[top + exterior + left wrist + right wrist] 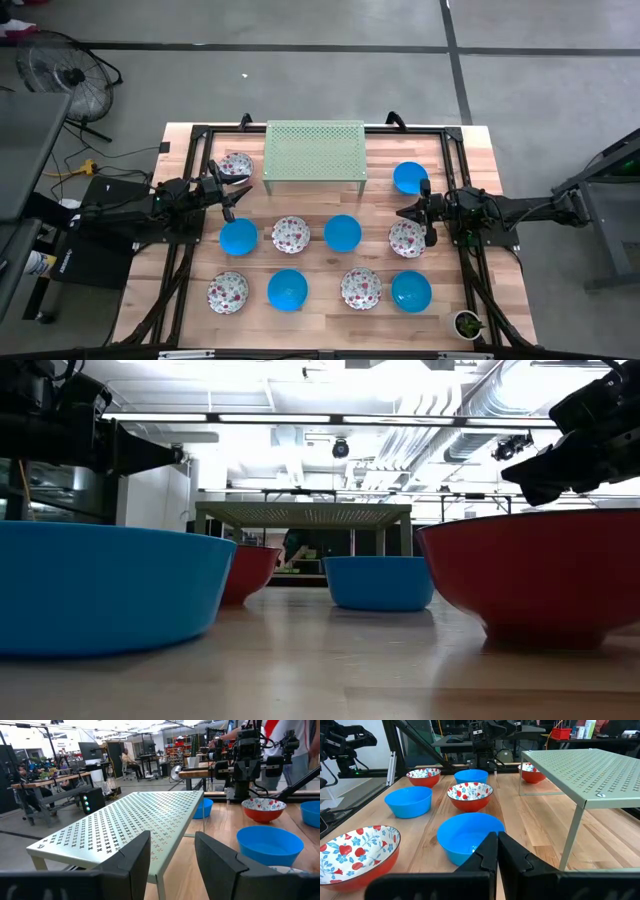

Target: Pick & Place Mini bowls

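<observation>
Between picks — left end effector (pixel 232 203) apart, empty, beside pale green perforated metal rack (pixel 315 150); right end effector (pixel 408 212) together. Next, probably: descend over small round blue bowl (pixel 238 237).

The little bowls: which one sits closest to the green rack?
The floral bowl just off the green rack's left end, by the open left gripper. It's the only patterned bowl in the back row; the other bowls lie farther forward or off right.

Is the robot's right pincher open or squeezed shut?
Shut. In the right wrist view the right gripper has its two dark fingers pressed together with nothing between them, pointing toward a solid blue round bowl.
</observation>
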Controlling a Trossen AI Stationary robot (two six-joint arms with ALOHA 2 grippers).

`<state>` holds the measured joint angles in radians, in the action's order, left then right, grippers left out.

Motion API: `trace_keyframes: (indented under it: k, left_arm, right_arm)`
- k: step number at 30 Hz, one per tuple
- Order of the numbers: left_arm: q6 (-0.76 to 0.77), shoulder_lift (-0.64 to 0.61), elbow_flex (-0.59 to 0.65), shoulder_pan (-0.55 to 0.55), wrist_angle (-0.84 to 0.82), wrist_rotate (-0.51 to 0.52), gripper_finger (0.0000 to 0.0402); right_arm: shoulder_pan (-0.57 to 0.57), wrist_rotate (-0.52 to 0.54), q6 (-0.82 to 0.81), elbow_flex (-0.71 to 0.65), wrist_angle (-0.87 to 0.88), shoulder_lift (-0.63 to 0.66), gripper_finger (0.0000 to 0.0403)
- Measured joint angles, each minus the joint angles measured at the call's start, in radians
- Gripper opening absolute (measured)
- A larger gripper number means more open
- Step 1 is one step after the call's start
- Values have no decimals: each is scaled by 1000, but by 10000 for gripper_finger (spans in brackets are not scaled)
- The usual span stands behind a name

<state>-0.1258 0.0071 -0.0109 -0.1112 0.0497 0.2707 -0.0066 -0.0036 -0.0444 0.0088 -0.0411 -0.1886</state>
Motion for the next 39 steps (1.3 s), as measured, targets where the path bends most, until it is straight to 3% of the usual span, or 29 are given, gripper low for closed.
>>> trace_keyframes:
  k: [12,17,23,29,39]
  left_arm:
    - [0,0,0,0,0,0,149]
    - [0,0,0,0,0,0,149]
    - [0,0,0,0,0,0,149]
    - [0,0,0,0,0,0,149]
    - [0,0,0,0,0,0,149]
  right_arm:
    - [0,0,-33,5,9,-4,0]
    - [0,0,-68,87,86,-49,0]
    - [0,40,-72,229,194,-159,0]
    - [-5,169,-167,385,328,-301,0]
    - [-176,232,-398,601,593,-533,0]
